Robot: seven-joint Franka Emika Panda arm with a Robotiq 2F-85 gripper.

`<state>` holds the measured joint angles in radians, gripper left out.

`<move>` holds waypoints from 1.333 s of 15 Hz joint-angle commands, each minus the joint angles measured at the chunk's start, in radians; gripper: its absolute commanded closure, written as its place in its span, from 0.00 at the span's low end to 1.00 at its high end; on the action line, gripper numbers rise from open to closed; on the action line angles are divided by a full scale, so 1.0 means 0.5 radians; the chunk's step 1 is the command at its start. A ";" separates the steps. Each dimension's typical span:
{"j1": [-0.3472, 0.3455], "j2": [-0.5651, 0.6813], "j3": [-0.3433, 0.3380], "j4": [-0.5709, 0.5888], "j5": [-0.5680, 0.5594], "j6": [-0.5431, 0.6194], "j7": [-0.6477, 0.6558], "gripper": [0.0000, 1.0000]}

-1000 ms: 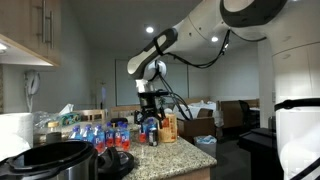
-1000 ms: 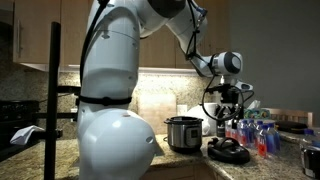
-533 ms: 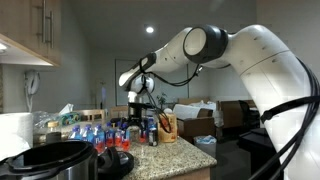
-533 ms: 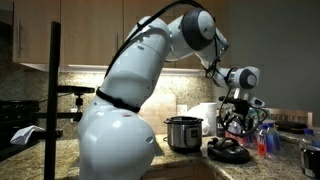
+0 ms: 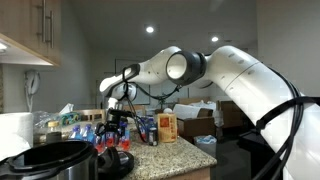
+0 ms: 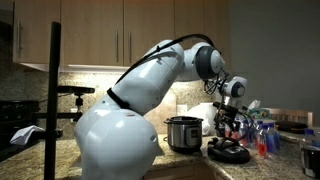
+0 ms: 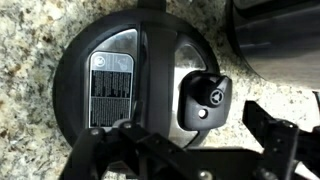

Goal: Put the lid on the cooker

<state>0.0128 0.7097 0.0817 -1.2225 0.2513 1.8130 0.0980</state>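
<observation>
One lid (image 7: 125, 45), round and black, lies flat on the speckled stone counter (image 7: 30, 40); it is not on the cooker (image 7: 275, 40). In the wrist view the lid fills most of the picture, with a black handle (image 7: 205, 100) at its middle and a silver label plate (image 7: 112, 88) just beside the handle. The cooker's dark wall shows at the upper right corner of that view, just beside the lid's rim; whether the two touch cannot be told. In an exterior view the lid (image 6: 228, 153) rests on the counter beside the silver-bodied cooker (image 6: 183, 133), which stands upright with its top uncovered. In an exterior view from another side the cooker (image 5: 45, 160) sits in the near corner, with the lid (image 5: 112, 165) next to it on the counter. The gripper (image 7: 185, 150) hangs directly above the lid, clear of it, with its jaws spread wide and nothing between them. Both exterior views confirm this position: the gripper (image 6: 228, 125) points downward over the lid, as does the gripper (image 5: 115, 125) seen from the far side. A cluster of small bottles (image 5: 100, 135) with blue and red parts stands on the counter behind the lid, and the same bottles (image 6: 265, 135) appear past the gripper. A tan box (image 5: 168, 127) stands near the counter's far edge. Wooden wall cabinets (image 6: 100, 40) hang above the counter.
</observation>
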 commanded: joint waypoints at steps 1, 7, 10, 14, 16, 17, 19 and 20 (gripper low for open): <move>0.005 -0.004 -0.008 0.014 0.004 -0.007 -0.001 0.00; -0.167 0.164 0.061 0.175 0.105 -0.198 -0.364 0.00; -0.282 0.245 0.081 0.270 0.154 -0.332 -0.595 0.00; -0.374 0.629 0.149 0.697 0.164 -0.629 -0.936 0.00; -0.388 0.813 0.198 0.882 0.166 -0.714 -1.086 0.00; -0.393 0.892 0.218 0.975 0.157 -0.765 -1.158 0.00; -0.405 0.987 0.268 1.113 0.158 -0.884 -1.288 0.00; -0.422 1.003 0.293 1.173 0.166 -0.956 -1.351 0.00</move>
<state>-0.1839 1.1197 0.1839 -0.7606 0.3160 1.4110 -0.4795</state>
